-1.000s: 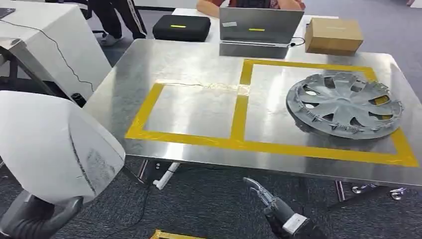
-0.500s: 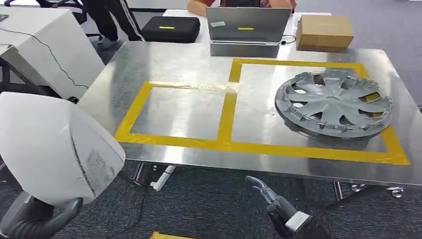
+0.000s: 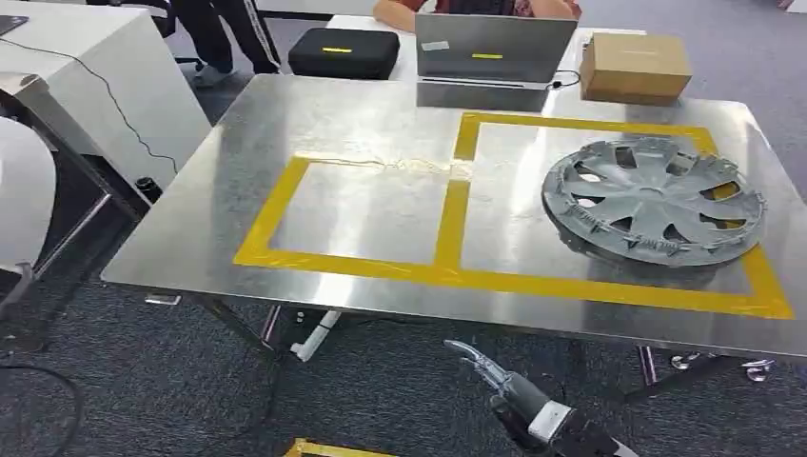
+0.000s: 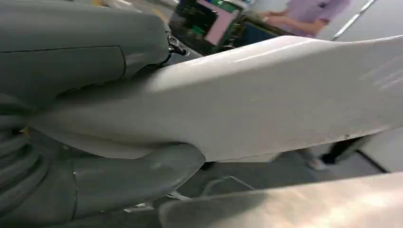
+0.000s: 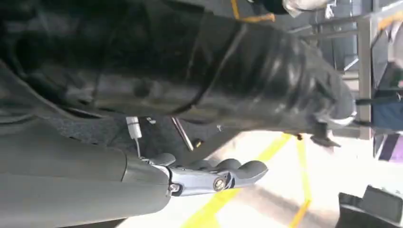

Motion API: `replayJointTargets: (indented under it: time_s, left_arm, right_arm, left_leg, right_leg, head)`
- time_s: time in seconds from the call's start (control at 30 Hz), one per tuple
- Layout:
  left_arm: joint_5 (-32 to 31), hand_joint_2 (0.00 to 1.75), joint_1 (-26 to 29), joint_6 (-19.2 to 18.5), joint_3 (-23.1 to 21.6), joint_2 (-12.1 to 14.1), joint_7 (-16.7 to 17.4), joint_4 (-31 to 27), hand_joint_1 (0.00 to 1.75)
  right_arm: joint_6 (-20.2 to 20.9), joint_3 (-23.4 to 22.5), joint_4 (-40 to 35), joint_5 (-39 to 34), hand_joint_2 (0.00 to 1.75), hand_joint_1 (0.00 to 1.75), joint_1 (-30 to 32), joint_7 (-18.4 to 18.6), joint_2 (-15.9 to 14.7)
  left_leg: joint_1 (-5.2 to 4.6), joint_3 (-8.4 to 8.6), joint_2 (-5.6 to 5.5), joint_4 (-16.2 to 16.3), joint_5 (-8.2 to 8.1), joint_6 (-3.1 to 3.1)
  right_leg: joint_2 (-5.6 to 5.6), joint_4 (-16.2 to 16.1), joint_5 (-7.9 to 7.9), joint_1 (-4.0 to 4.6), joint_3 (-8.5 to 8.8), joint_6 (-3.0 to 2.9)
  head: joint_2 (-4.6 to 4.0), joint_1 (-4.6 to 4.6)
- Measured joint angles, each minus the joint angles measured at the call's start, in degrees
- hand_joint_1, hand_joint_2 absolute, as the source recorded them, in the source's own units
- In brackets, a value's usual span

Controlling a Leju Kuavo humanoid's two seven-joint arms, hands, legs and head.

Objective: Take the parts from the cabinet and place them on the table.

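Right hand (image 3: 485,367) — low in front of the table's near edge, holding nothing; in the right wrist view its fingers (image 5: 228,172) lie extended, side by side and close together.

Left hand (image 4: 71,156) — thumb and fingers clamped on a white moulded part (image 4: 266,99) (a smooth panel, exact type not clear); the head view shows the same part at the far left edge (image 3: 21,205), off the table.

Steel table (image 3: 362,105) — marked with two yellow-tape rectangles (image 3: 447,271).

Grey wheel cover (image 3: 654,200) — lying flat in the right-hand rectangle.

Beyond the table: grey laptop (image 3: 495,48), black case (image 3: 344,51), cardboard box (image 3: 635,67), a seated person (image 3: 400,11).
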Motion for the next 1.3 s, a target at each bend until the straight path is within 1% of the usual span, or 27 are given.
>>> replayJointTargets:
  time_s: [0.03, 0.07, 0.1, 0.13, 0.17, 0.2, 0.23, 0.27, 0.3, 0.37, 0.4, 0.5, 0.53, 0.57, 0.6, 0.63, 0.7, 0.8, 1.03, 1.13, 1.23, 1.3]
  left_arm:
    - [-0.98, 1.75, -1.12, -0.13, 0.48, 0.33, 0.42, 2.64, 1.75]
    - [-2.13, 1.75, -2.23, -0.22, 0.87, 0.74, 0.8, 4.63, 1.75]
    - [-3.56, 1.75, -3.55, -0.48, 0.89, 0.92, 1.44, 6.44, 1.75]
    - [-5.07, 1.75, -4.82, -0.79, 0.78, 1.18, 2.14, 7.82, 1.75]
    - [-6.43, 1.75, -5.87, -1.07, 0.59, 1.24, 2.38, 9.21, 1.75]
    - [-7.28, 1.75, -6.88, -1.25, 0.39, 1.33, 2.82, 10.26, 1.75]
    - [-8.34, 1.75, -7.88, -1.49, 0.15, 1.39, 2.97, 11.59, 1.75]
    - [-9.41, 1.75, -8.95, -1.68, -0.17, 1.4, 3.17, 12.59, 1.75]
    - [-10.31, 1.75, -10.07, -1.68, -0.63, 1.35, 3.17, 13.55, 1.75]
    - [-10.95, 1.75, -11.89, -1.68, -1.32, 1.09, 3.19, 14.96, 1.75]
    - [-11.33, 1.75, -12.4, -1.68, -1.62, 1.0, 3.19, 15.57, 1.75]
    - [-14.73, 1.75, -13.61, -1.57, -3.0, 0.5, 3.17, 16.6, 1.75]
    - [-16.9, 1.75, -14.17, -1.61, -4.13, 0.09, 3.19, 16.9, 1.75]
    - [-18.84, 1.75, -14.82, -1.79, -5.2, -0.28, 3.23, 17.12, 1.75]
    - [-20.6, 1.75, -15.65, -2.14, -6.42, -0.81, 3.5, 17.32, 1.75]
    - [-21.44, 1.75, -16.3, -2.21, -7.42, -1.21, 3.72, 17.52, 1.75]
    - [-22.25, 1.75, -17.24, -2.34, -9.02, -1.99, 3.85, 17.84, 1.75]
    - [-22.51, 1.75, -18.2, -2.36, -10.36, -2.84, 4.02, 18.28, 1.75]
    - [-24.52, 1.75, -19.36, -3.23, -12.44, -4.05, 3.8, 18.96, 1.75]
    - [-26.6, 1.75, -19.95, -4.2, -13.71, -4.66, 3.65, 19.33, 1.75]
    - [-30.25, 1.75, -20.64, -5.16, -16.31, -6.65, 3.78, 20.64, 1.75]
    - [-32.37, 1.75, -20.96, -5.22, -18.5, -8.5, 4.07, 22.39, 1.75]
  right_arm:
    - [0.0, -0.07, 0.13, -0.02, 0.0, 0.0, -0.05, 0.0, 0.0]
    - [0.07, -0.04, 0.24, -0.02, 0.0, 0.0, -0.16, 0.0, 0.0]
    - [0.13, -0.07, 0.33, -0.02, 0.0, 0.0, -0.14, -0.02, 0.0]
    - [0.26, -0.18, 0.39, 0.0, 0.0, 0.0, 0.21, 0.0, 0.0]
    - [0.39, -0.22, 0.41, 0.04, 0.0, 0.0, 0.28, -0.04, 0.0]
    - [0.55, -0.24, 0.44, 0.09, 0.0, 0.0, 0.37, -0.07, 0.0]
    - [0.63, -0.3, 0.44, 0.09, 0.0, 0.0, 0.29, -0.09, 0.0]
    - [0.7, -0.33, 0.41, 0.09, 0.0, 0.0, 0.33, -0.11, 0.0]
    - [0.85, -0.39, 0.41, 0.09, 0.0, 0.0, 0.33, -0.13, 0.0]
    - [1.03, -0.48, 0.41, 0.13, 0.0, 0.0, 0.34, -0.13, 0.0]
    - [1.03, -0.48, 0.41, 0.13, 0.0, 0.0, 0.35, -0.11, 0.0]
    - [1.14, -0.55, 0.41, 0.2, 0.0, 0.0, 0.61, -0.09, 0.0]
    - [1.24, -0.65, 0.41, 0.26, 0.0, 0.0, 0.64, 0.0, 0.0]
    - [1.44, -0.81, 0.41, 0.37, 0.0, 0.0, 0.61, 0.07, 0.0]
    - [1.61, -0.87, 0.41, 0.55, 0.0, 0.0, 0.57, 0.09, 0.0]
    - [1.68, -0.94, 0.41, 0.59, 0.0, 0.0, 0.51, 0.15, 0.0]
    - [1.84, -1.09, 0.41, 0.72, 0.0, 0.0, 0.54, 0.22, 0.0]
    - [1.9, -1.29, 0.41, 0.79, 0.0, 0.0, 0.58, 0.24, 0.0]
    - [2.21, -1.33, 0.41, 0.9, 0.0, 0.0, 0.54, 0.31, 0.0]
    - [2.47, -1.33, 0.41, 1.05, 0.0, 0.0, 0.5, 0.39, 0.0]
    - [3.34, -1.33, 0.41, 1.11, 0.0, 0.0, 0.22, 0.98, 0.0]
    - [3.76, -1.33, 0.41, 1.05, 0.0, 0.0, -0.26, 1.22, 0.0]
  left_leg:
    - [0.1, -0.09, 0.08, 0.25, -0.1, -0.47]
    - [0.05, -0.15, 0.18, 0.65, -0.04, -0.91]
    - [0.0, -0.96, 0.15, 0.99, 0.18, -1.32]
    - [-0.09, -1.3, 0.13, 1.11, 0.24, -1.6]
    - [-0.03, -1.21, 0.0, 1.26, 0.63, -1.99]
    - [0.0, -1.16, 0.1, 1.15, -0.17, -1.05]
    - [-0.03, -1.35, 0.07, 1.14, 0.56, 0.13]
    - [-0.08, -1.21, 0.07, 1.06, 0.41, 0.57]
    - [-0.07, -1.16, 0.07, 1.0, 0.5, 0.75]
    - [-0.06, -1.03, 0.07, 0.75, 0.62, 0.71]
    - [-0.06, -0.98, 0.09, 0.66, 0.66, 0.66]
    - [-0.02, -0.96, 0.11, 0.61, 0.75, 0.46]
    - [0.0, -0.96, 0.11, 0.58, 0.76, 0.15]
    - [0.04, -0.97, 0.1, 0.5, 0.74, -0.44]
    - [0.11, -0.97, 0.09, 0.41, 0.72, -1.45]
    - [0.15, -0.97, 0.08, 0.32, 0.64, -2.07]
    - [0.13, -0.98, 0.1, 0.33, 0.59, -2.23]
    - [0.03, -1.03, 0.23, 0.49, 0.52, -2.28]
    - [-0.07, -1.25, 0.23, 0.85, 0.41, -2.15]
    - [-0.11, -1.27, 0.23, 0.95, 0.39, -2.12]
    - [-0.16, -1.28, 0.2, 1.01, 0.37, -2.07]
    - [-0.18, -1.3, 0.21, 1.03, 0.37, -2.06]
  right_leg:
    - [0.0, -4.6, 2.52, -0.14, 2.12, -0.05]
    - [0.1, -6.0, 1.19, 0.17, 2.11, -0.32]
    - [0.02, -6.6, 0.18, 0.35, 1.85, -1.49]
    - [0.02, -6.43, 1.83, 0.36, 2.24, -2.06]
    - [-0.12, -6.66, 1.84, 0.35, 1.56, -2.39]
    - [0.01, -6.62, 2.17, 0.25, 2.27, -2.06]
    - [0.04, -6.62, 2.18, 0.29, 2.27, -2.06]
    - [0.12, -6.62, 2.18, 0.35, 2.3, -2.07]
    - [0.15, -6.62, 2.17, 0.37, 2.3, -2.1]
    - [0.14, -6.62, 2.13, 0.47, 2.35, -2.28]
    - [0.16, -6.62, 2.09, 0.49, 2.34, -2.46]
    - [0.14, -6.6, 2.02, 0.59, 2.29, -2.58]
    - [0.1, -6.59, 2.01, 0.61, 2.29, -2.6]
    - [0.01, -6.58, 1.96, 0.63, 2.27, -2.67]
    - [-0.04, -6.55, 1.96, 0.65, 2.26, -2.67]
    - [-0.06, -6.53, 1.96, 0.66, 2.26, -2.67]
    - [0.03, -6.52, 1.97, 0.63, 2.26, -2.66]
    - [0.16, -6.53, 2.02, 0.51, 2.26, -2.58]
    - [0.12, -6.57, 2.09, 0.42, 2.26, -2.42]
    - [0.11, -6.59, 2.11, 0.37, 2.24, -2.39]
    - [0.02, -6.59, 2.15, 0.32, 2.3, -2.31]
    - [0.08, -6.59, 2.21, 0.3, 2.3, -2.22]
  head:
    - [0.0, -0.02]
    - [0.0, 0.02]
    - [0.0, -0.1]
    - [0.02, -0.07]
    - [0.02, -0.07]
    - [0.0, -0.18]
    - [0.02, -0.2]
    - [0.0, -0.35]
    - [0.0, -0.35]
    - [0.0, -0.33]
    - [0.0, -0.33]
    - [0.02, -0.33]
    - [0.0, -0.33]
    - [0.0, -0.31]
    - [0.0, -0.31]
    - [0.02, -0.26]
    - [0.0, -0.3]
    - [0.0, -0.28]
    - [0.0, -0.28]
    - [0.0, -0.28]
    - [0.0, -0.26]
    - [0.0, -0.26]
